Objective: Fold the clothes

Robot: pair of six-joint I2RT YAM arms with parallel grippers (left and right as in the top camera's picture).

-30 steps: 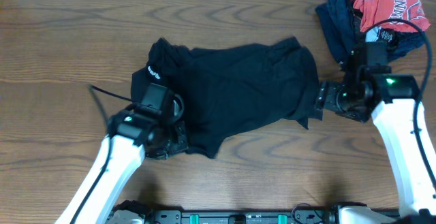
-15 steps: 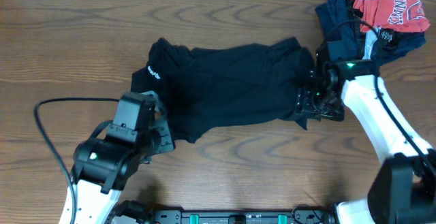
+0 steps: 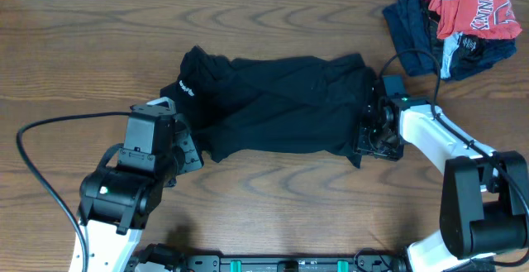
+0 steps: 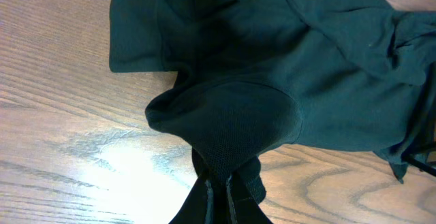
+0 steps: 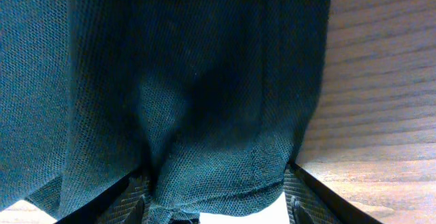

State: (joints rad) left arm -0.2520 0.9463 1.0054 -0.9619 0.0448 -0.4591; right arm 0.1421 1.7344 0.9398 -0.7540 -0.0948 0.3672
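We're working w/ the black shirt [image 3: 281, 107], which is lying crumpled across the middle of the wooden table [image 3: 83, 49], its white neck tag [image 3: 186, 89] toward the left. Our left gripper [image 3: 194, 150] is clamping a bunch of fabric at the shirt's near-left corner, fingers [image 4: 204, 203] pressed together on it. Our right gripper [image 3: 368, 133] is closing on the right edge; in the wrist cam a hem fold is filling the gap btwn its fingers [image 5: 306, 197]. A red shirt [image 3: 467, 3] & navy garments [image 3: 409, 28] are sitting in the far right corner, apart from the black one.
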